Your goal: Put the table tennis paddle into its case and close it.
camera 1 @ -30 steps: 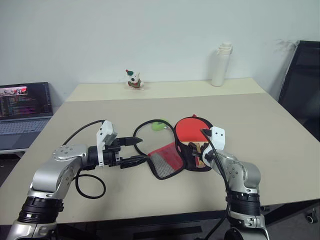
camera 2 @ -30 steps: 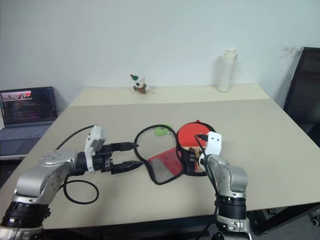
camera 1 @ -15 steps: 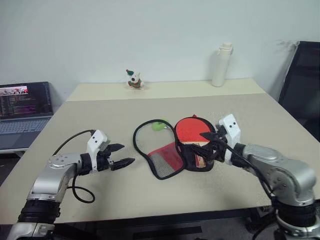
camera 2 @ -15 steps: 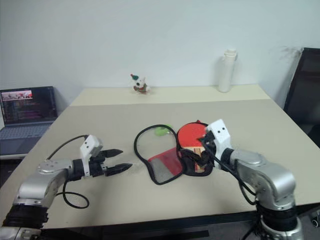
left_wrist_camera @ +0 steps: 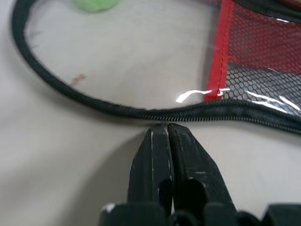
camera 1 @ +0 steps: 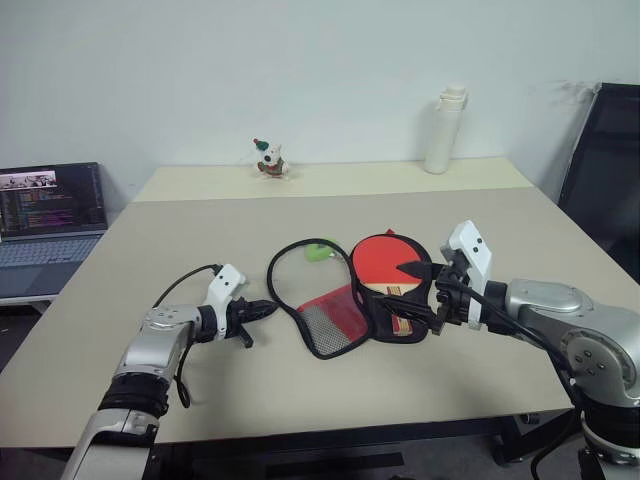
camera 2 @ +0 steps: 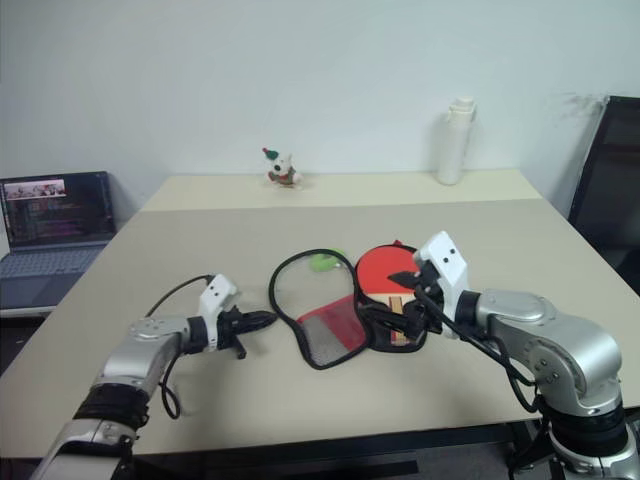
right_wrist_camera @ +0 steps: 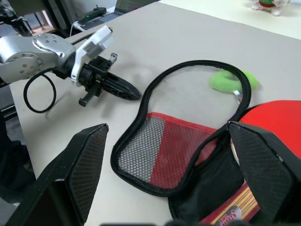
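Soft fabric case (camera 1: 330, 310), open flap limp on the bench (camera 1: 250, 390).
Pinch its stiff zip edge; your left gripper (left_wrist_camera: 165, 134) jaws are closed empty, your right gripper (camera 1: 420, 292) jaws wide.

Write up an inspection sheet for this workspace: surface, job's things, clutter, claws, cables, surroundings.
Surface: beige table, bare across most of its top.
Job's things: paddle lies on the open case, its flap spread flat, unzipped.
Clutter: green curved soft item seen through the flap's clear window; white bottle and small figurine at the far edge.
Claws: left claw shut, tips at the flap's zip edge; right claw open over the paddle's handle end.
Cables: black cable loops at the left arm.
Surroundings: open laptop at left, black chair at right, plain wall behind.
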You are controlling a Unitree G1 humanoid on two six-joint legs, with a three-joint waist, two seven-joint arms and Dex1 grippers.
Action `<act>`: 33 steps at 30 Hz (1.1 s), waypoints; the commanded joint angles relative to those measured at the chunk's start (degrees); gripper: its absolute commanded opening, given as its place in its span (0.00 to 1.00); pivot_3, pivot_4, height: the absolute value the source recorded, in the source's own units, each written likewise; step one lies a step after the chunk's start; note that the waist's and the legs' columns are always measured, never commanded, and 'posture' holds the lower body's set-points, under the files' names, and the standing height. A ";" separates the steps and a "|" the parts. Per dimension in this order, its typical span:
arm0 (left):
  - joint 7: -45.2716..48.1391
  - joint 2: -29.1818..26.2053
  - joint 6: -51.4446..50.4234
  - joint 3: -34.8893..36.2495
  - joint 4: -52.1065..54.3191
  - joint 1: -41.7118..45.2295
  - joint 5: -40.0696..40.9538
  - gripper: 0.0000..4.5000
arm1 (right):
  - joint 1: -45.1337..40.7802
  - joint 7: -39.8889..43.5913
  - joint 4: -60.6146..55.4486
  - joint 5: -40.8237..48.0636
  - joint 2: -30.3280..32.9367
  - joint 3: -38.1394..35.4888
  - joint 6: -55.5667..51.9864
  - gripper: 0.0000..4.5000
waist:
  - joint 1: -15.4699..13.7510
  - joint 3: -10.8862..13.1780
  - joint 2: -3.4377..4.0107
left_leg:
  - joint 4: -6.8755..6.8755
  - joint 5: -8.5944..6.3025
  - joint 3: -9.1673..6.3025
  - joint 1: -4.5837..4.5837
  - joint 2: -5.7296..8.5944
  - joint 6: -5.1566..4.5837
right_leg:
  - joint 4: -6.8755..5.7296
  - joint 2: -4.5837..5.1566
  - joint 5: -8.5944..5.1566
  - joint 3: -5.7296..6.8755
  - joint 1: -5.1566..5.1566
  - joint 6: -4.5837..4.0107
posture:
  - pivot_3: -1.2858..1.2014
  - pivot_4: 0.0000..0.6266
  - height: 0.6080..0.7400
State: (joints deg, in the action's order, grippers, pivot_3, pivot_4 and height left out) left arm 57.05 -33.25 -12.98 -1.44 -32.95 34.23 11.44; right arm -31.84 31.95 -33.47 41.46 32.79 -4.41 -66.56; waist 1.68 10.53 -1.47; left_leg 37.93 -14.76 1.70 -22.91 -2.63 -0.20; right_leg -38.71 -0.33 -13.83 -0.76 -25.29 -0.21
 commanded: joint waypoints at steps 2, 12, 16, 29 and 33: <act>-0.92 2.66 2.42 -0.18 -3.82 3.03 -1.10 0.01 | 0.02 -0.77 -1.05 0.16 0.65 -0.65 1.82 0.99 | -0.03 -0.02 -0.03 | 0.01 0.00 0.00 0.00 0.01 0.00 | -0.01 0.00 0.00 0.00 0.01 0.00 | 0.52 0.24 1.00; -0.18 8.37 3.37 -0.87 2.67 9.95 -0.23 0.01 | 1.57 -0.52 -0.72 0.58 3.85 -3.00 2.58 0.99 | -0.43 0.02 -0.16 | 0.06 0.00 0.00 -0.05 0.06 0.01 | 0.00 0.04 0.01 -0.01 0.03 0.01 | 0.52 0.24 1.00; 1.13 11.17 2.86 -1.83 4.59 15.34 0.31 0.01 | 2.87 0.89 1.01 0.93 7.72 -6.79 2.90 0.99 | -0.58 0.02 -0.17 | 0.06 0.00 -0.01 -0.05 0.08 0.01 | 0.02 0.04 0.01 0.01 0.05 0.02 | 0.52 0.24 1.00; -5.77 24.11 19.68 -3.29 -28.70 35.96 -6.88 0.01 | 8.08 -1.46 7.06 -3.20 14.12 -13.54 5.75 0.99 | 0.52 0.04 -0.20 | -0.03 -0.02 0.11 -0.02 0.14 -0.04 | 0.12 -0.07 0.01 -0.23 0.08 0.04 | 0.52 0.24 1.00; -3.03 23.07 21.51 -1.88 -28.46 34.67 -5.78 0.01 | 7.73 -3.10 8.57 -3.04 11.99 -12.05 5.29 0.99 | 0.54 0.05 -0.22 | -0.03 -0.01 0.02 0.04 0.03 -0.03 | 0.04 -0.19 0.00 -0.16 0.03 0.04 | 0.52 0.24 1.00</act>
State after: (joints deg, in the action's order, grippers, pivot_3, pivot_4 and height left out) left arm 52.81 -9.13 6.55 -4.96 -63.29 68.15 4.68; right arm -23.43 29.62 -24.81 38.74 45.18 -16.49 -61.99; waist 2.21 10.58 -1.69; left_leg 37.91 -14.77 1.73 -22.87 -2.61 -0.23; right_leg -38.69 -0.53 -13.82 -0.92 -25.26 -0.17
